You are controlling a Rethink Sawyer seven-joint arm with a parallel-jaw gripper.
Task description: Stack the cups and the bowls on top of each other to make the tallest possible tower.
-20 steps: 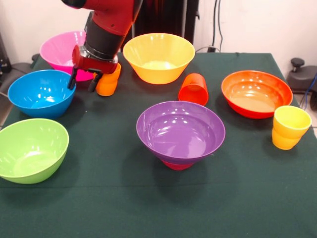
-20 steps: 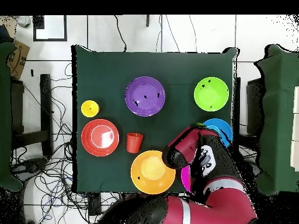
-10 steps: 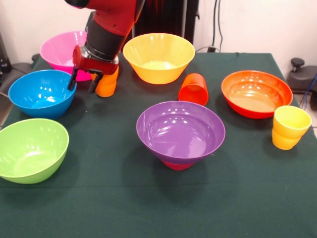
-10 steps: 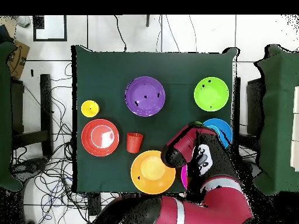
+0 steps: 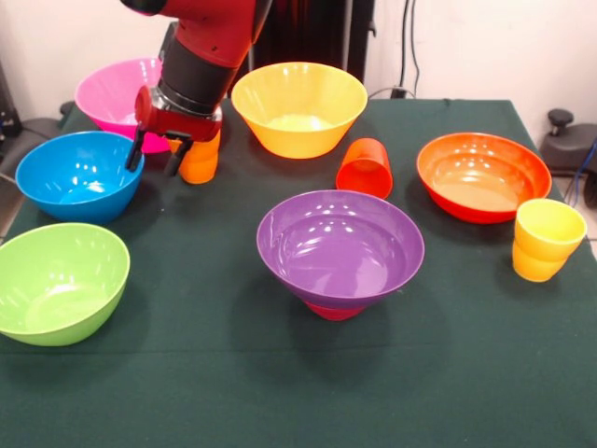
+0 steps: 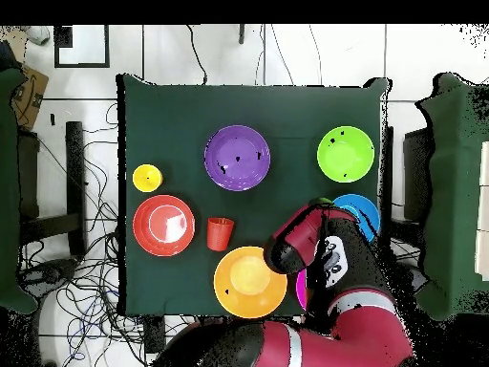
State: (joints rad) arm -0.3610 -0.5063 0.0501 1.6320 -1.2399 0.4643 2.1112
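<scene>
We are holding our gripper [image 5: 151,155] spread open and empty just beside the ribbed orange cup [image 5: 201,156], which is standing between the pink bowl [image 5: 117,91] and the yellow bowl, seemingly lining up to grasp the blue bowl's rim.
</scene>
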